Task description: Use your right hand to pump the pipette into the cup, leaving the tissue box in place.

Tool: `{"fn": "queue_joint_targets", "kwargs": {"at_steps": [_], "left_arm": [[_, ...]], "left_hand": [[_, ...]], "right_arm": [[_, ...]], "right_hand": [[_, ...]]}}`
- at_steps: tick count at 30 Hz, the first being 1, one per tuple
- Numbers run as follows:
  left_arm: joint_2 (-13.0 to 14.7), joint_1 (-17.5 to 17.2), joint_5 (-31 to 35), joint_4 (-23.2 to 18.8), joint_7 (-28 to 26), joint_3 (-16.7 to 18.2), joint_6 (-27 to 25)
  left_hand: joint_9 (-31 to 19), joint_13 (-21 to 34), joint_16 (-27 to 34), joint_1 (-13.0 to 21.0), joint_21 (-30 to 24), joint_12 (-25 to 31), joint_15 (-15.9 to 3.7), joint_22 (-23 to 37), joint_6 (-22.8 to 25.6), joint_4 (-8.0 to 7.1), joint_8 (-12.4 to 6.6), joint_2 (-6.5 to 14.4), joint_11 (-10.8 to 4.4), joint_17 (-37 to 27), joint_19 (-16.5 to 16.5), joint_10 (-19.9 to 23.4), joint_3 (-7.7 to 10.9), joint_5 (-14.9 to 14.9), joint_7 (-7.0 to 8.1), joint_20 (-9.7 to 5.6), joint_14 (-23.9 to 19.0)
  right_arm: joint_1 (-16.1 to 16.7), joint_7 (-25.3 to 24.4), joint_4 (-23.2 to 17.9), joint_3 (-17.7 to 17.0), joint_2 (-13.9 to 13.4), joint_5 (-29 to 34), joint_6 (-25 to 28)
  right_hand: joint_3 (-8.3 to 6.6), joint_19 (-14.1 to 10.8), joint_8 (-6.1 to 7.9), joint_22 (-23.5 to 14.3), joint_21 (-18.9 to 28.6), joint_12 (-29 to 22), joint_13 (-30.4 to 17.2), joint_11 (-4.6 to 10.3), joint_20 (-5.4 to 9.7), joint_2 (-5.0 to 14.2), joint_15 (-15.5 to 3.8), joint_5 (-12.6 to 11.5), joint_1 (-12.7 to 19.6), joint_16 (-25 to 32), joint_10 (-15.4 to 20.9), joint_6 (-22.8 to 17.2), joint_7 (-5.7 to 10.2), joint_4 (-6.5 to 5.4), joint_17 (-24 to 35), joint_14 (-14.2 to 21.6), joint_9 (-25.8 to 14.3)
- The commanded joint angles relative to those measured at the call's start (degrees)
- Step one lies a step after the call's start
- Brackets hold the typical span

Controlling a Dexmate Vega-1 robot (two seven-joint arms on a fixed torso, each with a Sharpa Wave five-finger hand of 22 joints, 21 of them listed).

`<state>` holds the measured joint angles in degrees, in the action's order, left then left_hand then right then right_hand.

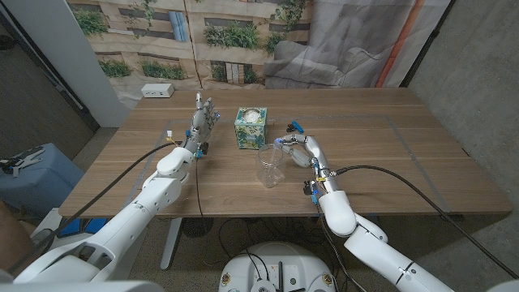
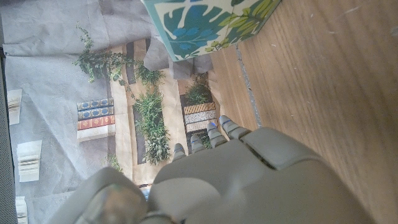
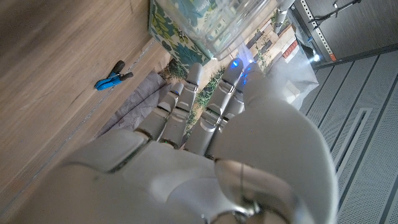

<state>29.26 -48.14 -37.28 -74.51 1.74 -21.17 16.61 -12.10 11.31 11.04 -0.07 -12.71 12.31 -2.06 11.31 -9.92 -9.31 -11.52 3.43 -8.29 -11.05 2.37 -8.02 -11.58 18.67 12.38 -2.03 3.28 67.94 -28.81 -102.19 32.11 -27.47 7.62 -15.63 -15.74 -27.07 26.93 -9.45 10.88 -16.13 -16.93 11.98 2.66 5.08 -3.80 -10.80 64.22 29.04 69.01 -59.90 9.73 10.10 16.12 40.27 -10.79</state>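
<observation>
Clear thin-walled plastic cup (image 1: 270, 166) stands mid-way along the wooden bench (image 1: 389, 154), near the leaf-printed green tissue box (image 1: 250, 127). It is probably light and easily tipped, so only the pipette's soft bulb should be squeezed. Right robot hand (image 1: 298, 151) is at the rim, fingers curled, and whether it grips the pipette cannot be told; left robot hand (image 1: 203, 122) is open left of the box.

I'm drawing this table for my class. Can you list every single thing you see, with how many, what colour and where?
tissue box: one, teal and green leaf pattern, middle of the table, far side.
cup: one, clear plastic, upright, nearer than the tissue box.
clip: one, blue, lying on the table right of the tissue box.
white box: one, at the table's far left corner.
table: one, brown wood.
left hand: one, pale grey, raised left of the tissue box, fingers apart, holding nothing.
right hand: one, pale grey, right beside the cup; whether it holds the pipette is unclear.
</observation>
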Motion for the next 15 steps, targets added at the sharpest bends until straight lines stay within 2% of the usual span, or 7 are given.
{"fn": "queue_joint_targets", "kwargs": {"at_steps": [1,7,11,15], "left_arm": [[0.0,0.0,0.0,0.0,0.0,0.0,0.0],[0.0,0.0,0.0,0.0,0.0,0.0,0.0],[0.0,0.0,0.0,0.0,0.0,0.0,0.0],[0.0,0.0,0.0,0.0,0.0,0.0,0.0]], "left_hand": [[-0.1,0.3,0.3,-0.1,-0.3,0.3,-6.64,0.1,-0.1,-0.05,-0.35,2.4,-0.14,-0.3,0.6,-0.1,-0.39,0.2,0.33,-5.17,0.5],[-0.1,0.3,0.3,-0.1,-0.3,0.2,-6.61,0.1,-0.1,-0.05,-0.34,2.4,-0.21,-0.3,0.6,-0.1,-0.39,0.2,0.33,-5.19,0.4],[-0.1,0.3,0.3,-0.1,-0.3,0.2,-6.59,0.1,-0.1,-0.05,-0.34,2.4,-0.21,-0.3,0.6,-0.1,-0.39,0.2,0.33,-5.18,0.4],[-0.1,0.3,0.3,-0.1,-0.3,0.2,-6.63,0.1,-0.1,-0.05,-0.34,2.4,-0.24,-0.3,0.6,-0.1,-0.39,0.2,0.33,-5.19,0.5]], "right_arm": [[-0.1,-0.1,0.8,0.2,0.8,-1.0,-0.6],[-0.1,0.2,0.9,0.0,0.7,-1.7,-0.7],[-0.1,0.4,0.6,-0.1,0.4,-1.8,-0.7],[0.3,1.4,-0.8,-0.6,-0.1,-3.0,0.6]], "right_hand": [[-0.46,-0.7,0.28,-0.2,0.2,-0.7,-0.4,0.07,4.07,0.17,-9.72,0.0,0.8,0.3,1.0,-1.3,0.30,0.03,0.2,0.6,-0.2],[-0.48,-0.9,0.24,-0.2,0.2,-1.0,-0.8,0.04,4.08,0.10,-9.68,0.0,1.1,0.2,1.4,-1.2,0.27,-0.06,0.1,0.7,-0.2],[-0.32,-1.0,0.21,-0.2,0.3,-1.1,-1.2,-0.01,3.78,0.17,-9.41,0.1,0.7,0.5,1.3,-1.2,0.26,-0.59,0.3,1.7,-0.2],[-0.29,-1.1,0.09,-0.2,0.3,-1.0,-1.3,0.00,3.64,0.09,-9.40,0.2,0.6,0.4,1.2,-1.0,0.21,-0.70,0.3,1.8,-0.2]]}}
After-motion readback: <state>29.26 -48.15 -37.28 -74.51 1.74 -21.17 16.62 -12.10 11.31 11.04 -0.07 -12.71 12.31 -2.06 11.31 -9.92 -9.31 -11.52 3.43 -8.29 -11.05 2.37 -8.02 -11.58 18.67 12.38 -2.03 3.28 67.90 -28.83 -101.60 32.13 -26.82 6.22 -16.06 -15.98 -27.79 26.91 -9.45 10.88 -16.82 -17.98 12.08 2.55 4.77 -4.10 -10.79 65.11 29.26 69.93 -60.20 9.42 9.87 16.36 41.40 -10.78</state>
